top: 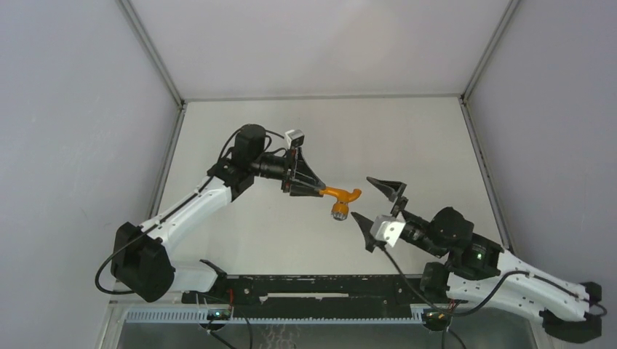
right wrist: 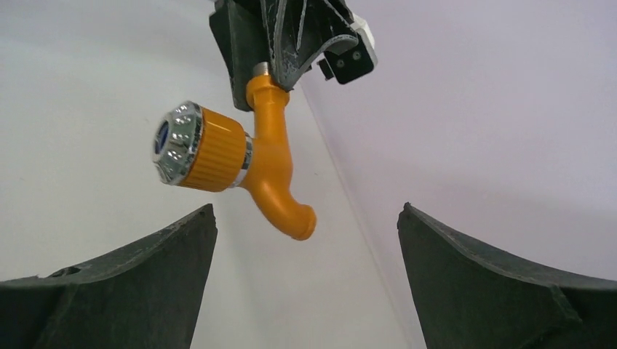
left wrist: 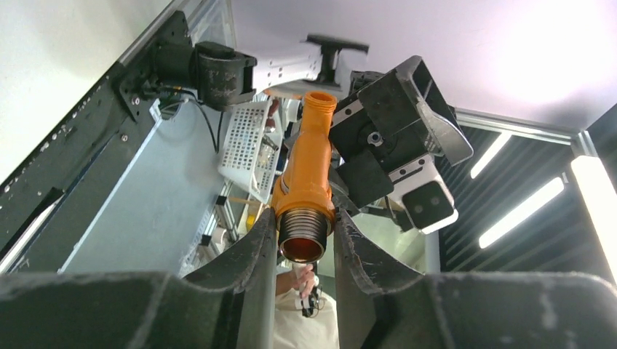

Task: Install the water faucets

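Desk [top: 407,138]: you see a pale surface under both arms, walled on three sides.
Left gripper [top: 316,190]: you have it clamped on the threaded metal end of the tap [top: 340,196], which it holds up above the middle of the desk.
Right gripper [top: 361,196]: your jaws here stand wide apart and touch nothing, facing the tap from just beside it.
Tap: orange, in the air between your two grippers, with its curved spout toward the right gripper and its silvery round knob out to one side.

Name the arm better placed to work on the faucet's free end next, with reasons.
Right, most likely. The left gripper is clamped on the orange faucet at its threaded end, holding it aloft. The right gripper is open and empty, pointed at the knob and spout.
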Controlling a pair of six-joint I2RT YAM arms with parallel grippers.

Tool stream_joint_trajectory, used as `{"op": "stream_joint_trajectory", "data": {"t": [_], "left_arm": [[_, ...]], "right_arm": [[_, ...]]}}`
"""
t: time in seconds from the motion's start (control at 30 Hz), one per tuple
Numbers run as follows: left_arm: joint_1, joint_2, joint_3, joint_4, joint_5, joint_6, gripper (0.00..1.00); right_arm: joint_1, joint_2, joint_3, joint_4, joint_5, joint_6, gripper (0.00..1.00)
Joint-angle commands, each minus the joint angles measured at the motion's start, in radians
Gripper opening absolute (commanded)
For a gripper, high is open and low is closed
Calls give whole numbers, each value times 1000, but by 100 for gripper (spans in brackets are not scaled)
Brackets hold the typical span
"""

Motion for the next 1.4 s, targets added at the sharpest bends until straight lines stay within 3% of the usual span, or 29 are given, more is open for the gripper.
{"op": "stream_joint_trajectory", "data": {"t": [0.0, 0.27, 0.5, 0.73, 1.0, 1.3, 1.37], "left_arm": [[4, -40, 80, -135, 78, 112, 0], [6, -32, 102, -197, 111, 169, 0], [6, -20, 115, -198, 116, 179, 0], [4, -12, 123, -199, 126, 183, 0], [4, 3, 142, -205, 130, 188, 0], [4, 23, 150, -206, 139, 188, 0], [5, 24, 150, -207, 142, 189, 0]], "right_arm": [[165, 58, 34, 17, 398, -335, 100], [268, 100, 10, 25, 457, -506, 100], [290, 129, -91, 196, 417, -637, 99], [297, 169, -176, 399, 392, -684, 87], [304, 203, -202, 506, 371, -703, 78], [326, 235, -206, 566, 375, -721, 44], [327, 235, -206, 567, 376, -716, 32]]}}
